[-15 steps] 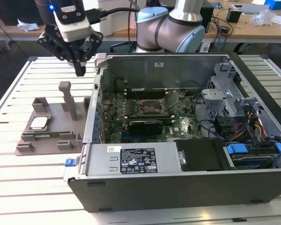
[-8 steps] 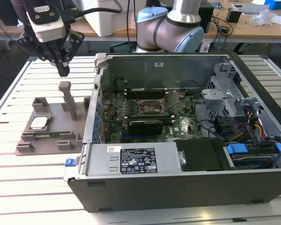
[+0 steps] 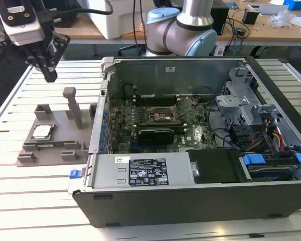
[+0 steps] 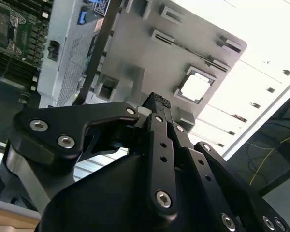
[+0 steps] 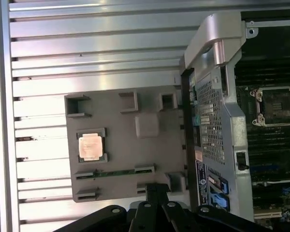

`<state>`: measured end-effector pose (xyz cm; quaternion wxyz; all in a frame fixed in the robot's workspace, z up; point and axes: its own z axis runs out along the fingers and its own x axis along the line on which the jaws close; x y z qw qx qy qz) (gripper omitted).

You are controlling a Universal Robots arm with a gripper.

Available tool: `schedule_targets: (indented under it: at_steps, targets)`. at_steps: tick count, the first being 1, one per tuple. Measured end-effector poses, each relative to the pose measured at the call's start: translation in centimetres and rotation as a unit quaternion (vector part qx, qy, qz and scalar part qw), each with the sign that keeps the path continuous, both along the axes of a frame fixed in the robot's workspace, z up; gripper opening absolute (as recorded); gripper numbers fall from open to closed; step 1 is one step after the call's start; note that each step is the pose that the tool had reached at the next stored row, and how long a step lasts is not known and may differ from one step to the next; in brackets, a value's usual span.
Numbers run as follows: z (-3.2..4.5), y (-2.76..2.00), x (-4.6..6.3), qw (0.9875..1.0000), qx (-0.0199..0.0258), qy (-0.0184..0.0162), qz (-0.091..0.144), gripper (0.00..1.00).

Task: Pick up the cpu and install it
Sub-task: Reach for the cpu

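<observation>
On the slatted desk (image 3: 40,201), toward the exterior view's left, the cpu (image 3: 41,131) is lying flat in a square recess of the grey fixture (image 3: 54,149), metal face up, near the open computer case (image 3: 190,193). Both wrist views are showing it seated in that recess, with low walls standing at its corners and what look like gaps along its sides.

The gripper (image 3: 49,75) is hanging in the air beyond the fixture's far edge, well apart from the cpu and touching nothing. I am reading its fingers (image 4: 157,102) as drawn together with nothing between them; in the second wrist view the tips are meeting at one point.

Inside the case, the socket (image 3: 158,114) on the green board is appearing open and vacant, so I am recording the pick as not yet made and the installation as not yet done.

Handling judgement: I am treating the cpu as light, rigid and thin, with a smooth metal top offering little friction. Its underside is likely delicate, so I am rating any tilt, scrape or drop as damaging. The best hold, in my assessment, is across two opposite edges of the rim where the recess walls are leaving room, pads square to the sides, with modest squeeze. A corner hold is looking unreliable, since the part could pivot or skid out.
</observation>
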<state>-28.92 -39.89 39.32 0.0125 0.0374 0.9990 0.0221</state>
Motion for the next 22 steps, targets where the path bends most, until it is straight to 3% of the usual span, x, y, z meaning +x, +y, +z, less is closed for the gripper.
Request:
schedule_targets:
  at_steps: [5, 22]
  targets:
    - [0.00, 0.00, -2.4, 1.0000, 0.0000, 0.0001, 0.000, 0.11]
    - [0.01, 0.00, -8.5, 1.0000, 0.0000, 0.0001, 0.000, 0.11]
